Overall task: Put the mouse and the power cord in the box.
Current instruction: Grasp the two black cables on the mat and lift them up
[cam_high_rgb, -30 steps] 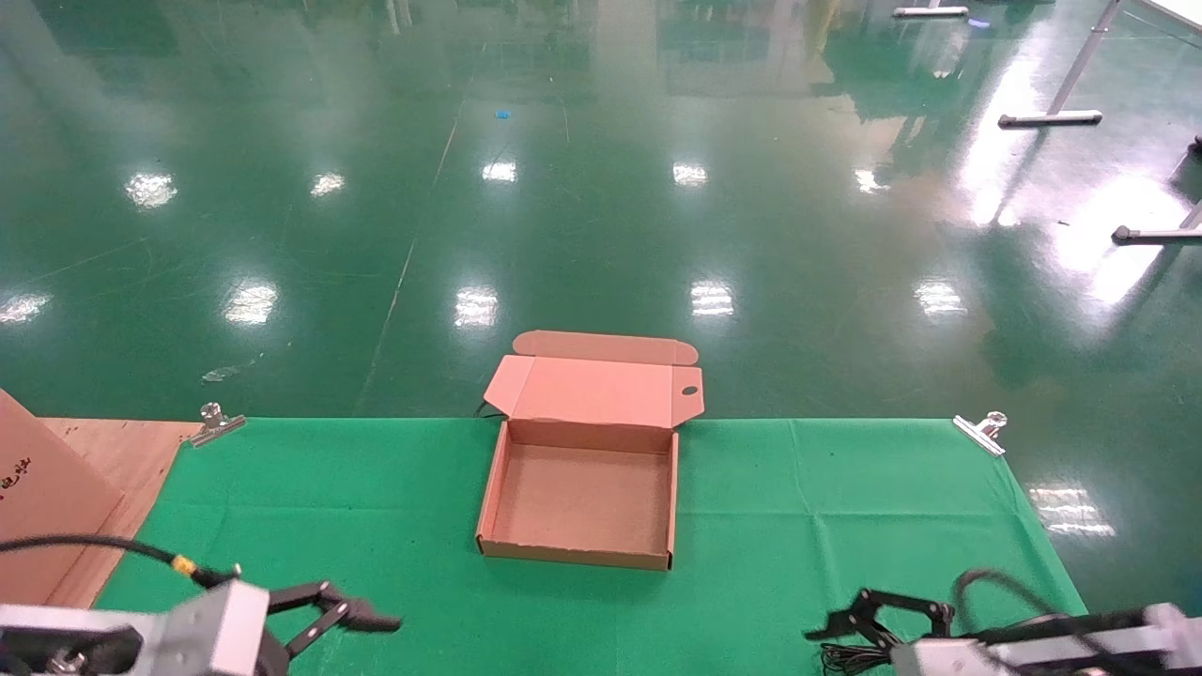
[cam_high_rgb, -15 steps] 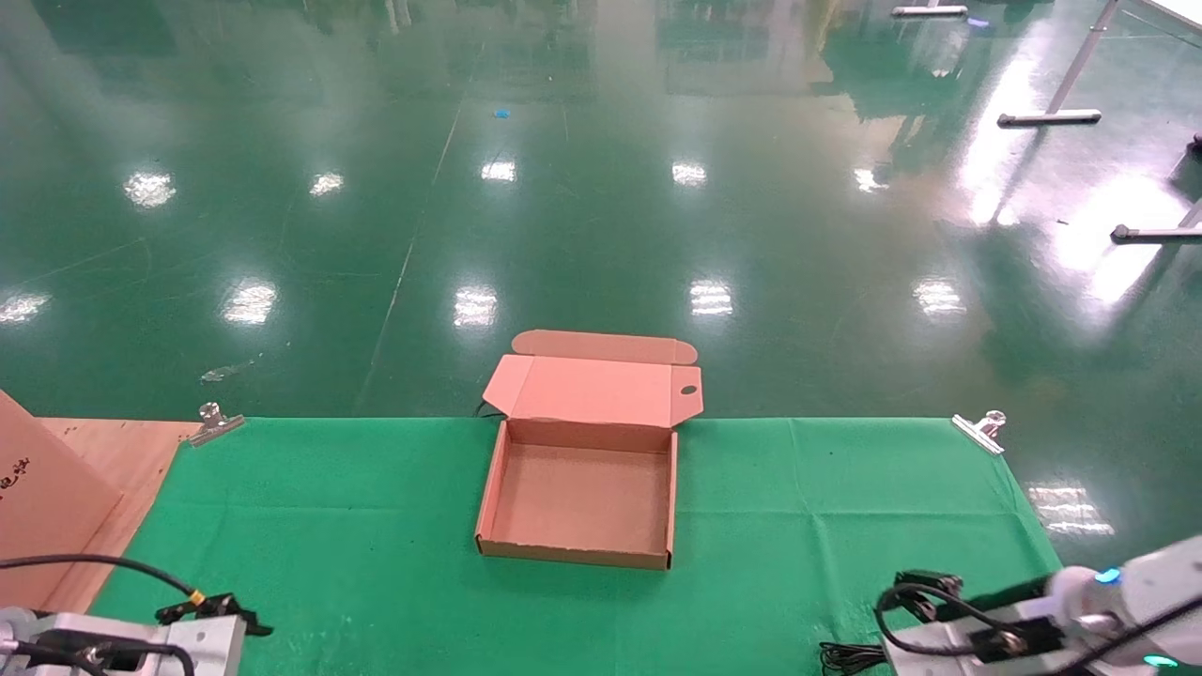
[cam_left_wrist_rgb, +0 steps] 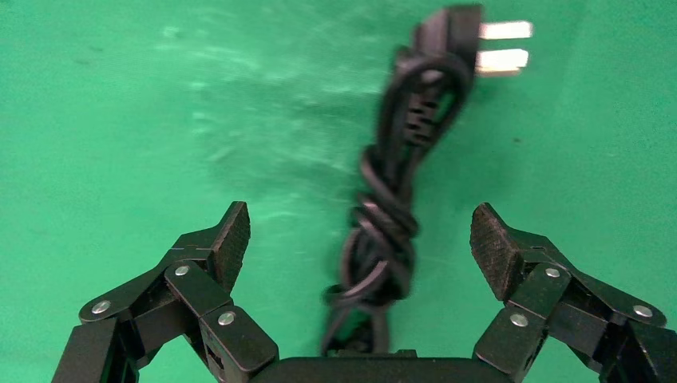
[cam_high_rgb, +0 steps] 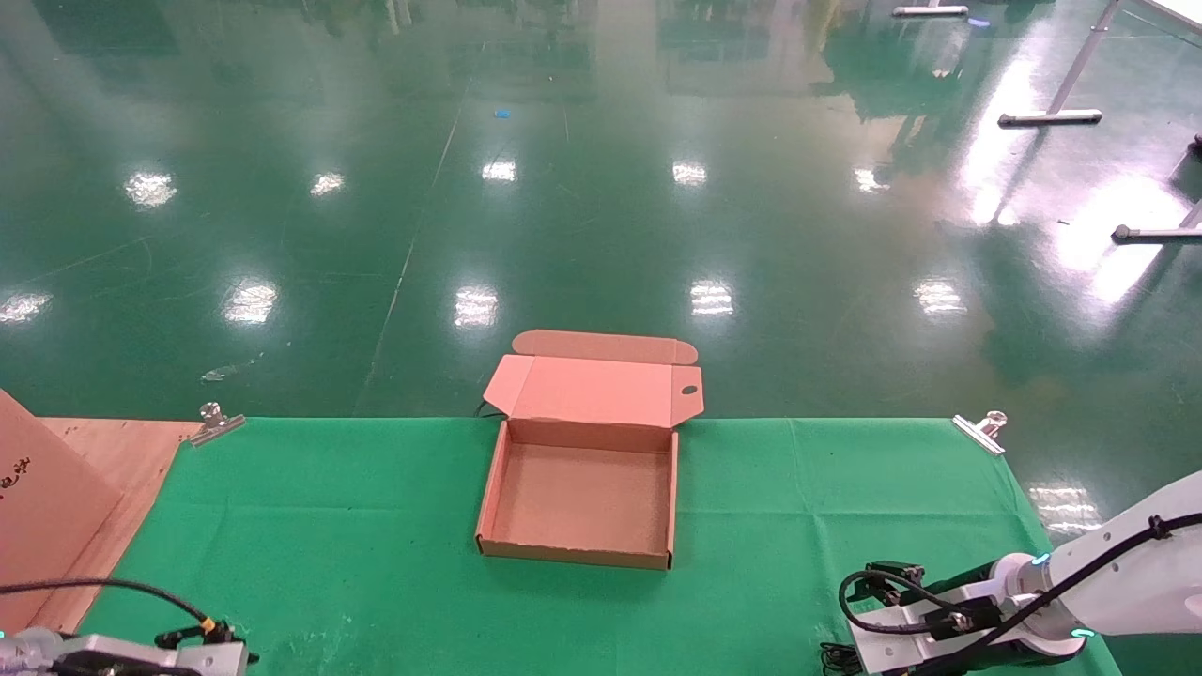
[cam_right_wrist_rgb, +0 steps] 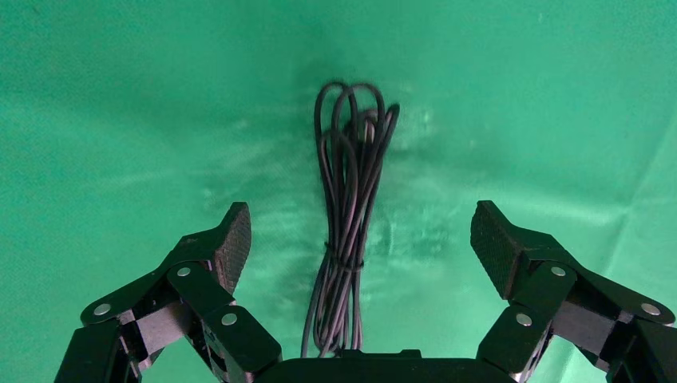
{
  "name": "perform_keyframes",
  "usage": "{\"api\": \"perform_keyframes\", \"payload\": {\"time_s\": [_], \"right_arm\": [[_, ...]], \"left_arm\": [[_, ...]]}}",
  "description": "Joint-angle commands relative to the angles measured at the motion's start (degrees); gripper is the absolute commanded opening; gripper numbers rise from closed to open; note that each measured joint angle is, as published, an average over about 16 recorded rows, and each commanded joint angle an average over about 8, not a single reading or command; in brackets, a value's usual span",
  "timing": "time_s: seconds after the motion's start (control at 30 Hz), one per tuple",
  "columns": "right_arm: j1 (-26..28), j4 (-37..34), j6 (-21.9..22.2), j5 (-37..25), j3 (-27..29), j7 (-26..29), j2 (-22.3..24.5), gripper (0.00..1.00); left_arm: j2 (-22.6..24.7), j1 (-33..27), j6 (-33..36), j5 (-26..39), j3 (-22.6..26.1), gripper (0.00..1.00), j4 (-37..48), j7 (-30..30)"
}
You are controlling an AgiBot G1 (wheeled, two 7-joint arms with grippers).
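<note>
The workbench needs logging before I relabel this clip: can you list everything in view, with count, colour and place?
box: one, brown cardboard, lid open, empty, at the middle of the far edge of the cloth.
power cord: one, black, bundled, with a two-pin plug, lying on the cloth under the left gripper.
thin cable bundle: one, dark, tied at the middle, lying on the cloth under the right gripper; no mouse body shows.
green cloth: one, covering the table.
metal clips: two, silver, at the cloth's far corners.
cardboard piece: one, brown with dark print, at the left edge.
left gripper: black, open, astride the power cord.
right gripper: black, open, astride the thin cable bundle.
</note>
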Motion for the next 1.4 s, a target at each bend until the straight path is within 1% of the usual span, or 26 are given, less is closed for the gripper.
{"api": "perform_keyframes", "payload": {"time_s": [0.03, 0.13, 0.17, 0.2, 0.23, 0.4, 0.43, 0.47, 0.5, 0.9, 1.4], "right_arm": [[0.7, -2.7, 0.5, 0.2, 0.1, -1.5, -0.8, 1.0], [1.4, -5.7, 1.6, 0.0, 0.0, -3.5, -1.6, 1.0], [1.5, -6.6, 2.0, 0.0, -0.1, -4.1, -1.9, 0.99], [1.7, -7.5, 2.3, -0.1, -0.1, -4.7, -2.1, 0.93], [1.9, -8.4, 2.5, -0.1, -0.1, -5.2, -2.3, 0.81], [3.0, -12.2, 3.4, 0.0, 0.0, -7.5, -3.1, 0.18], [3.2, -12.8, 3.5, 0.0, 0.0, -7.9, -3.2, 0.07], [3.4, -13.4, 3.6, 0.1, 0.0, -8.3, -3.3, 0.0], [3.6, -14.0, 3.8, 0.1, 0.0, -8.8, -3.4, 0.0], [5.3, -19.5, 4.8, 0.8, 0.5, -12.5, -4.5, 0.0], [6.6, -23.2, 3.6, 1.4, 0.8, -15.4, -5.4, 0.0]], "left_arm": [[0.5, -0.1, 0.2, -0.1, 0.1, 1.0, 1.9, 1.2], [0.9, -0.7, 0.3, -0.3, 0.1, 1.0, 4.2, 2.8], [1.0, -0.9, 0.3, -0.4, 0.0, 0.99, 5.0, 3.3], [1.1, -1.1, 0.3, -0.4, 0.0, 0.95, 5.7, 3.8], [1.2, -1.4, 0.3, -0.5, 0.0, 0.84, 6.4, 4.3], [1.7, -2.5, -0.3, -0.2, 0.1, 0.22, 9.6, 6.4], [1.8, -2.7, -0.4, -0.1, 0.1, 0.1, 10.2, 6.8], [1.9, -2.9, -0.6, 0.0, 0.1, 0.01, 10.7, 7.1], [2.0, -3.1, -0.7, 0.1, 0.1, 0.0, 11.3, 7.5], [3.6, -4.4, -1.4, 0.2, 0.3, 0.0, 16.8, 10.7], [3.9, -5.6, -1.2, -0.2, 0.0, 0.0, 21.5, 14.0]]}}
